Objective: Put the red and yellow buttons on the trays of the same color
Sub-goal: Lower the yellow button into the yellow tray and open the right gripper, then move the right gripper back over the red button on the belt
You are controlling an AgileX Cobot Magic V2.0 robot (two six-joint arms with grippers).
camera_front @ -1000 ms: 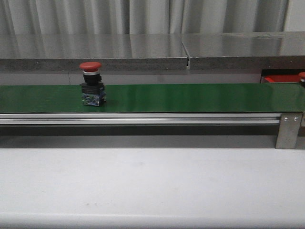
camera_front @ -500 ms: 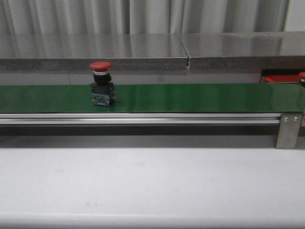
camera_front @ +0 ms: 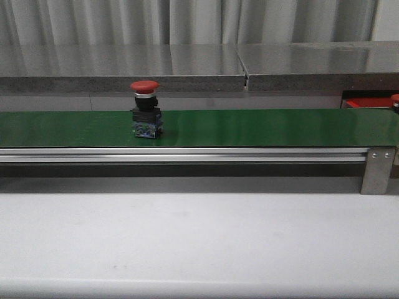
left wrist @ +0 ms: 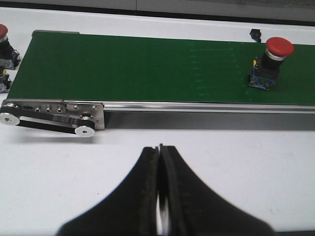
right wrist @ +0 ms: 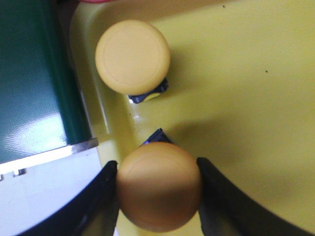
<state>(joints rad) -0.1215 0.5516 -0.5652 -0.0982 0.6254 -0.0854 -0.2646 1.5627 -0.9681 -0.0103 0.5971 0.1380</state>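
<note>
A red button (camera_front: 144,86), upright on its dark base, stands on the green belt (camera_front: 249,128) left of centre in my front view; my left wrist camera shows the same button (left wrist: 278,47) near one end of the belt (left wrist: 138,69), with another red button (left wrist: 2,32) at the picture's edge, beside the belt's roller end. My left gripper (left wrist: 160,196) hangs over the white table (left wrist: 236,162), well short of the belt, its fingers pressed together. My right gripper (right wrist: 158,196) pinches a yellow button (right wrist: 158,191) by its cap over the yellow tray (right wrist: 246,88), where a second yellow button (right wrist: 132,56) already sits just beside it. At the belt's far right, a sliver of the red tray (camera_front: 360,103) and another red cap (camera_front: 395,98) peek in.
</note>
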